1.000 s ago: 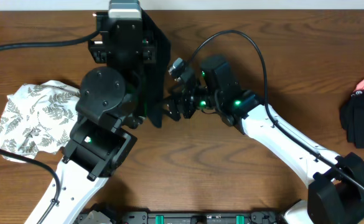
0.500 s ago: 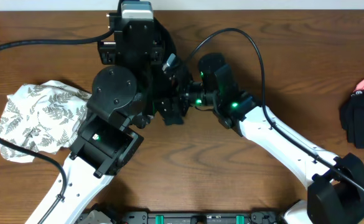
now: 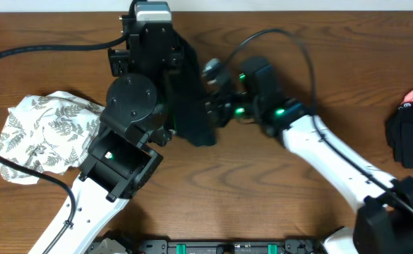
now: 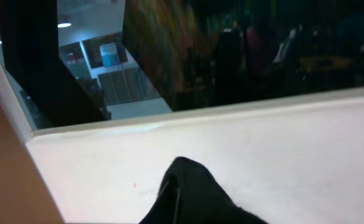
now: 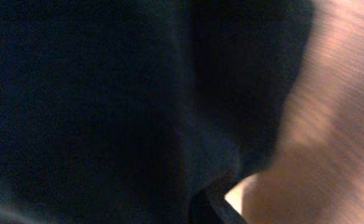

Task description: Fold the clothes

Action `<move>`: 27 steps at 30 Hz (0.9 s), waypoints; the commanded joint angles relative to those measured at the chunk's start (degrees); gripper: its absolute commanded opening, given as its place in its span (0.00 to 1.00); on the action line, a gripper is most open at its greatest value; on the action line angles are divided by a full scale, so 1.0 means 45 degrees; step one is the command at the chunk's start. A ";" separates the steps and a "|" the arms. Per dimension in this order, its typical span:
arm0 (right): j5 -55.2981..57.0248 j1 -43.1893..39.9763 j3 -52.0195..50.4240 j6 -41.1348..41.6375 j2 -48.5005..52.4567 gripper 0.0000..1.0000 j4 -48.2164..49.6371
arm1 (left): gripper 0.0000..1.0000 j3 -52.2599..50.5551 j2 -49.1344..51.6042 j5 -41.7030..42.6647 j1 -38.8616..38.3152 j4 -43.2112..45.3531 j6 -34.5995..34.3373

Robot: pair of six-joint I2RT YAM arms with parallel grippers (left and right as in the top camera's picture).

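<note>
1. From above, we find the left pincer hidden under its own arm [image 3: 128,106], along with part of the shirt [image 3: 192,116].
2. Our right wrist view shows mostly blurred dark cloth, with the wooden table at the right.
3. The frame's right edge cuts off the black garment [image 3: 407,137].

No writing is legible; white marks on the black garment [image 3: 407,141] are too small to read.

This looks like a robotics lab in an office-type building; a left arm [image 3: 114,162] and a right arm [image 3: 333,159], trailing black cables [image 3: 44,48], work at a wooden table [image 3: 248,197]; at eleven o'clock in the left wrist view, ceiling lights [image 4: 64,25] and a blue panel [image 4: 109,55] show above a white wall [image 4: 262,143].
</note>
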 commanded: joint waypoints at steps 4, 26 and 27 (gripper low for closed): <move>0.0534 -0.2992 0.0427 -0.2647 -0.1836 0.01 -0.2560 | 0.06 0.0500 -0.0019 -0.0500 0.0262 -0.0685 0.0204; 0.7359 -0.4337 0.1078 -0.4143 -0.1831 0.02 -0.4211 | 0.06 0.0500 0.2365 0.0947 0.1413 -0.2832 -0.2263; 0.7660 -0.4396 0.1078 -0.4192 -0.1773 0.03 -0.4206 | 0.06 0.0500 0.2516 0.1073 0.1642 -0.2900 -0.2764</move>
